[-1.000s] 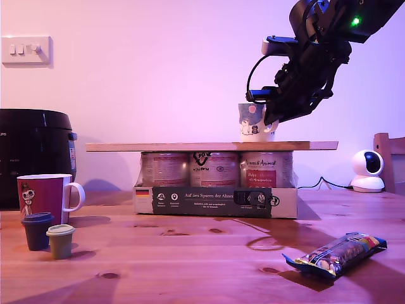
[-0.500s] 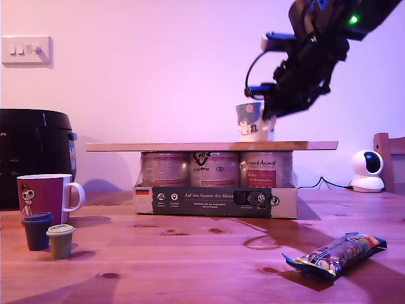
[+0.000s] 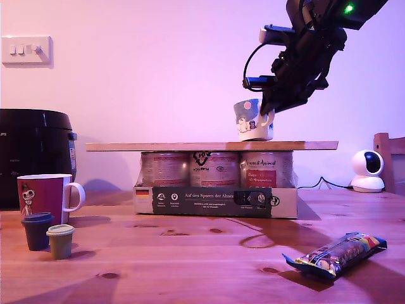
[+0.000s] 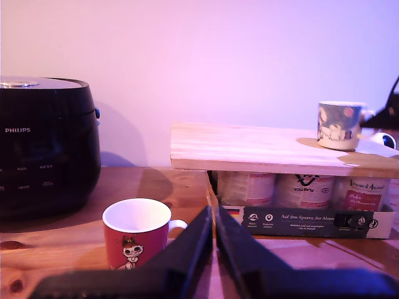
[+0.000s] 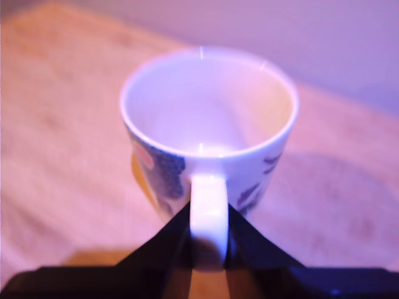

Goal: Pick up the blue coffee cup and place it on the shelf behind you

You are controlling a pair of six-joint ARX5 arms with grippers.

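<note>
My second gripper (image 5: 207,246) clamps the handle of the blue coffee cup (image 3: 250,120), apparently tilted, touching the shelf (image 3: 158,146) near its end on the exterior view's right. Level it before releasing. My first gripper (image 4: 212,227) is closed, empty.

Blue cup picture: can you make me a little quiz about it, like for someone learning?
1. True or false: the cup stands on the table.
2. Which part of the cup does my second pincer clamp?
3. Fill in: the shelf rests on a row of ____.

Key
1. False: it is up at the shelf, tilted.
2. The handle.
3. Cans.
</note>
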